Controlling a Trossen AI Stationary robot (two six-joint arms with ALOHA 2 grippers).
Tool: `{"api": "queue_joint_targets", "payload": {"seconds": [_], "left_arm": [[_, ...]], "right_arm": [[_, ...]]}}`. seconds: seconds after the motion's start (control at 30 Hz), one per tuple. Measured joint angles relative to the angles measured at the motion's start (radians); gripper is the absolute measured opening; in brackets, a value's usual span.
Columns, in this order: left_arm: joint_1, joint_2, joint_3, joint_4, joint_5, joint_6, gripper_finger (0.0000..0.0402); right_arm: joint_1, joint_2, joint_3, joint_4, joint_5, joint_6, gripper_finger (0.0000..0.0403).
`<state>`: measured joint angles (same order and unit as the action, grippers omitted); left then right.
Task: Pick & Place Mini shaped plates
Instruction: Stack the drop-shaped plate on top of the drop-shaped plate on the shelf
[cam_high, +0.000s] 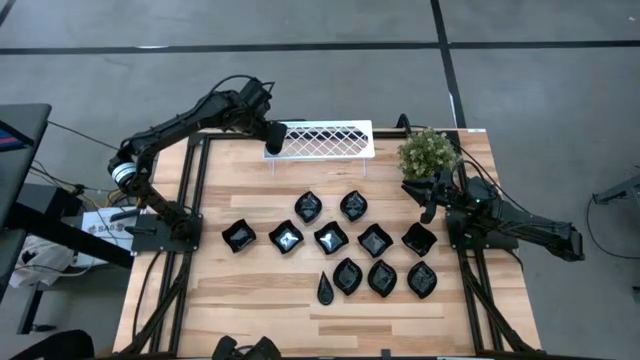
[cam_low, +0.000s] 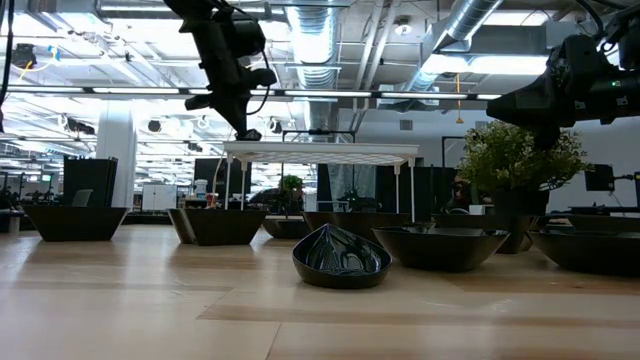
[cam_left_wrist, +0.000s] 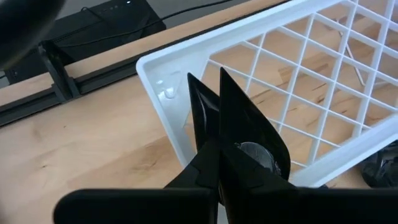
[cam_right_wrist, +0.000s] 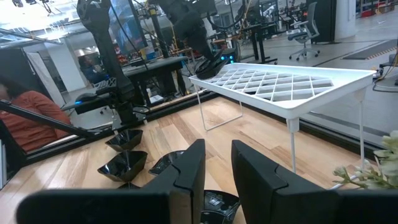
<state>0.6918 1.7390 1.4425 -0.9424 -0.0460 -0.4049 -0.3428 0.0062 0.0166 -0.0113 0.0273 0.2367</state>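
Pressed together on the left gripper (cam_high: 274, 140), jaws holding a black plate, poised over the 9 o'clock end of the white lattice tray (cam_high: 325, 139). Seen from the left wrist as two dark fingers (cam_left_wrist: 239, 134) pinching a pointed black plate above the tray's corner rim (cam_left_wrist: 163, 87), with bare wooden surface (cam_left_wrist: 81, 149) beneath. Shown in the low view hanging above that same end of the raised tray (cam_low: 320, 152), the plate reaching down to its top.

Parted a little on the right gripper (cam_high: 428, 195), jaws with a narrow gap visible between the fingers (cam_right_wrist: 249, 171) in the right wrist view and nothing pinched there. Held toward 3 o'clock on the surface (cam_high: 250, 290), just beside the green potted plant (cam_high: 428, 152), which stands at about 1 o'clock, next to the tray's 3 o'clock end.

Mini shaped plates (cam_high: 331, 238) all lying on the wood but one, held in the left gripper, and none on the tray. Spread from the centre toward 5 o'clock in three loose rows: two nearest the tray, five across the middle running from 9 o'clock to 3 o'clock, four along the 6 o'clock side. Among that last row, a slim teardrop plate (cam_high: 326, 290) at its 9 o'clock end. Nearest plate to the right gripper (cam_high: 418, 238) just at its 6 o'clock side. In the low view, one ribbed plate (cam_low: 341, 257) in front, the others ranged behind it under the tray.
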Motion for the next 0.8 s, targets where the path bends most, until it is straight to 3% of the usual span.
{"api": "queue_joint_targets", "payload": {"seconds": [0.33,0.8], "left_arm": [[0.000,0.000,0.000,0.000,-0.004,-0.004,0.0006],[0.000,0.000,0.001,0.009,-0.034,-0.024,0.0062]], "right_arm": [[0.000,0.000,0.000,0.000,0.000,0.000,0.0074],[0.000,0.000,0.000,0.000,0.000,0.000,0.0074]]}}
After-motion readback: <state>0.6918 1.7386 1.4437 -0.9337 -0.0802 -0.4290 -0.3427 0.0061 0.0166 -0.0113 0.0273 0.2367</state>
